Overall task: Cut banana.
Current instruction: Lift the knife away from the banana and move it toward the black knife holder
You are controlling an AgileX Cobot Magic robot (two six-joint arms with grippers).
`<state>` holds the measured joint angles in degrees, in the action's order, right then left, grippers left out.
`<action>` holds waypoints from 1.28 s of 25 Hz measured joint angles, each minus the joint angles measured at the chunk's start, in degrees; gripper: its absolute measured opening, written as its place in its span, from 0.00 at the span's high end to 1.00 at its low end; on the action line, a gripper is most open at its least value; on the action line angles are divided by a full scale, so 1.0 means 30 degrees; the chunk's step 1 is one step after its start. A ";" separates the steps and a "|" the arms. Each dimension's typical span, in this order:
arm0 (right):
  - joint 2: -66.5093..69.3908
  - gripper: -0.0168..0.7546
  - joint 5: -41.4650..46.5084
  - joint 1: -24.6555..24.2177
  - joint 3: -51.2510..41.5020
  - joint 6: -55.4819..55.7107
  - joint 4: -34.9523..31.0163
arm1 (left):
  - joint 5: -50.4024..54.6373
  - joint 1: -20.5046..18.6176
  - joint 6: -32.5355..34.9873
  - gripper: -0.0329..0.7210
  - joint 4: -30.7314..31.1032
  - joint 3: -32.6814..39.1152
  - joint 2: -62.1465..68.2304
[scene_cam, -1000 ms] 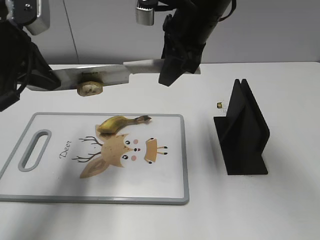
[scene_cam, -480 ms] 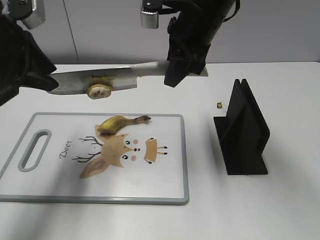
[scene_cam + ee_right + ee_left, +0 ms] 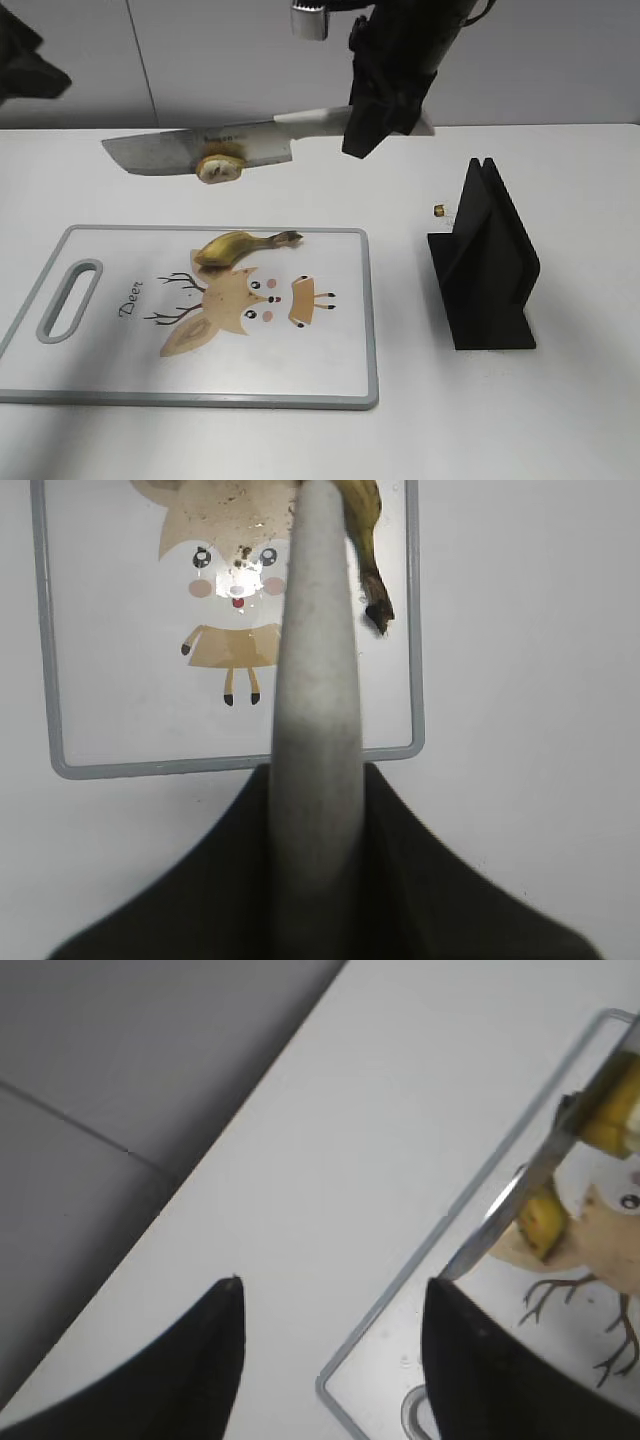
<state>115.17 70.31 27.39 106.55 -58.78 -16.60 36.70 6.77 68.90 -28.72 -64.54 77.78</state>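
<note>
your right fingers clamp the knife above the cutting board, a banana slice stuck to its blade; left fingers spread, empty.

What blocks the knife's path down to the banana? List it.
Nothing visible does. The right gripper holds the knife in the air above the board, open space beneath it. The banana lies bare on the board. Only a slice clings to the blade.
</note>
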 joint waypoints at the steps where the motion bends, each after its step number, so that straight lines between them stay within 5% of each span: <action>1: -0.0098 0.77 0.0000 0.0000 0.0000 0.0337 0.0048 | -0.0021 -0.0222 -0.0716 0.22 0.0199 0.0000 -0.0317; 7: -0.0598 0.77 0.0000 0.0000 0.0000 0.4877 0.0229 | 0.1666 -0.1149 -0.8580 0.22 0.3911 0.0000 -0.1802; 16: -0.2774 0.77 -0.0019 0.0000 -0.0898 1.2279 0.1283 | 1.0431 -0.1304 -1.9586 0.22 0.9961 0.0000 -0.2455; 32: -1.0178 0.77 -0.1751 0.0034 -0.9849 1.9788 0.1268 | 1.0997 -0.1312 -2.0555 0.22 0.9572 0.3494 -0.8419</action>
<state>84.64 65.06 27.49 77.00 0.58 -12.79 69.69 2.83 7.23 0.00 -54.06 52.53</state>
